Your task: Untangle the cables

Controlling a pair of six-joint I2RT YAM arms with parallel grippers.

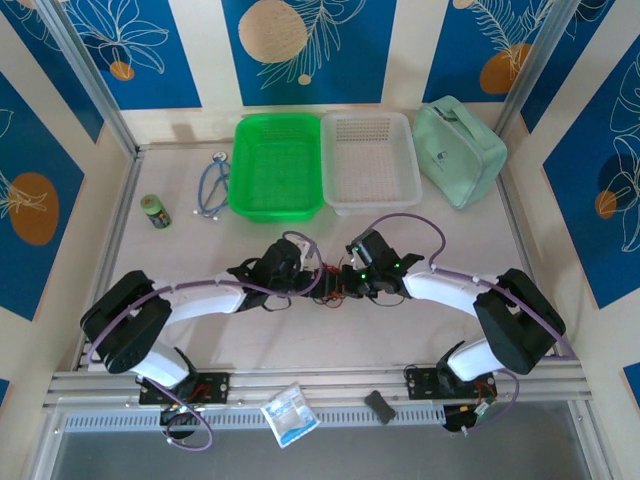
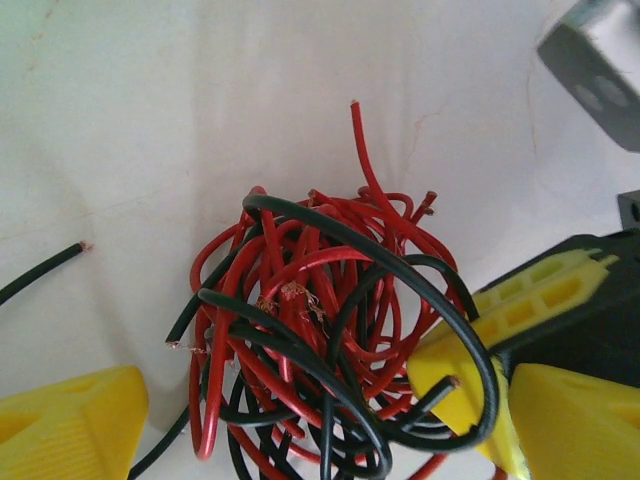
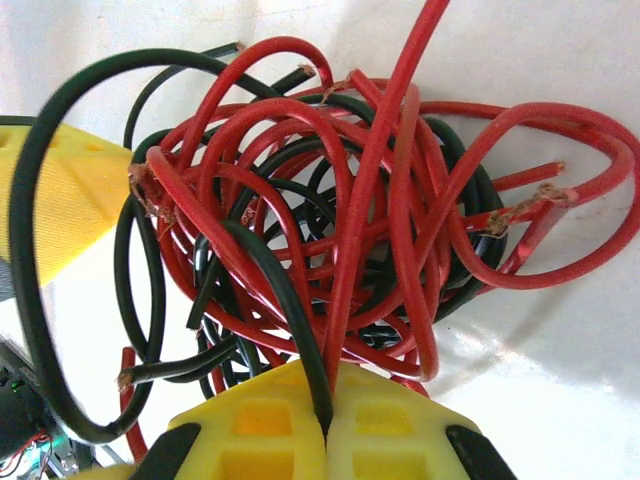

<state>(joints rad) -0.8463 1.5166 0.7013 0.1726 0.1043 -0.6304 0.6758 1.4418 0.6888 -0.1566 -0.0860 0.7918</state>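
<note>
The right gripper (image 3: 325,425) is pinching the tangled red and black cables (image 3: 330,220), apparently on one black strand. The left gripper (image 2: 325,415) is straddling the bundle, jaws wide.

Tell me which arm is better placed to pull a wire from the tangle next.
Right. The right pincer is shut on a thin black wire running into the tangle of thin red and black wires, so it can likely pull. The left pincer stands open around the tangle, gripping nothing.
</note>
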